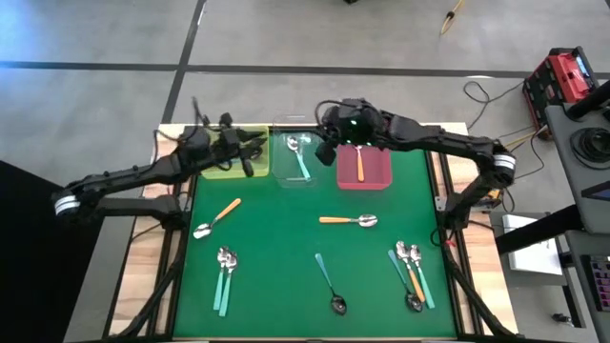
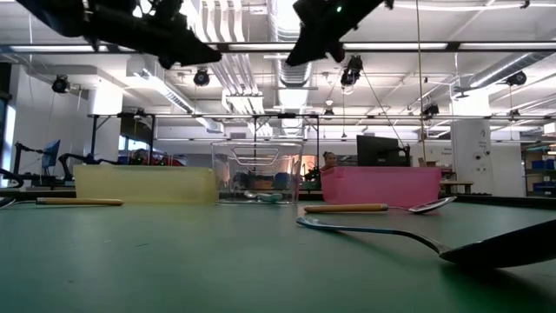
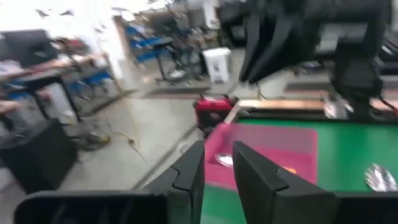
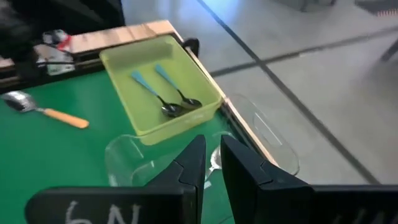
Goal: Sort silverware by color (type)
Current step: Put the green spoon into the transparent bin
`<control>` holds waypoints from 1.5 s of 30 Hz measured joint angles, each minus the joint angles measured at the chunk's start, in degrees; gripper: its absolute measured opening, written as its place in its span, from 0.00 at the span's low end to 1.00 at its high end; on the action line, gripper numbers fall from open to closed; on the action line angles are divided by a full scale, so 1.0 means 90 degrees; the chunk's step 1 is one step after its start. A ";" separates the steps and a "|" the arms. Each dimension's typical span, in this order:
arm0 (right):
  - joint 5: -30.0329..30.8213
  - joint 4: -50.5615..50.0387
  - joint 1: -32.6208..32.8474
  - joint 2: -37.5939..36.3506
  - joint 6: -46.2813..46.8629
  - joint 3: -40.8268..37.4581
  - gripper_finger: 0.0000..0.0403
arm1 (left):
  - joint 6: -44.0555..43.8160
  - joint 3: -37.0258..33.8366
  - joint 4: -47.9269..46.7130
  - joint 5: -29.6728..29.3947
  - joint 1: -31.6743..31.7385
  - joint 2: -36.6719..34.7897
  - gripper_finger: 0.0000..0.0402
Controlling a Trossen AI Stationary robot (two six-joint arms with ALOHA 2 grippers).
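Observation:
Orange- and teal-handled spoons lie flat on the green mat: an orange one at the left, another mid-table, a teal pair, a dark-bowled teal one and a mixed cluster. At the far edge, the yellow bin holds two dark-bowled teal spoons. The clear bin holds a teal spoon and the pink bin an orange one. My left gripper hovers over the yellow bin. My right gripper hovers between the clear and pink bins. Both stand narrowly open and hold nothing.
The three bins stand side by side along the mat's far edge, with wooden table strips beside the mat. The two grippers point toward each other high above the bins. Open mat lies between the scattered spoons.

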 joint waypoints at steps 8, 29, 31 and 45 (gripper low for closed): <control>0.0009 0.0046 0.0134 -0.1167 -0.0110 -0.1012 0.11 | 0.0435 0.1401 -0.1645 0.0033 0.0002 0.1520 0.01; 0.0057 0.0189 0.0134 -0.1807 -0.0205 -0.1788 0.11 | 0.0816 0.3186 -0.3394 -0.0361 0.0077 0.4722 0.00; 0.0057 0.0192 0.0134 -0.1807 -0.0205 -0.1788 0.11 | 0.0701 0.3455 -0.3611 -0.0364 0.0084 0.4960 0.00; 0.0056 0.0188 0.0134 -0.1804 -0.0196 -0.1913 0.11 | 0.0915 0.5366 -0.5653 -0.0363 0.0415 0.6098 0.00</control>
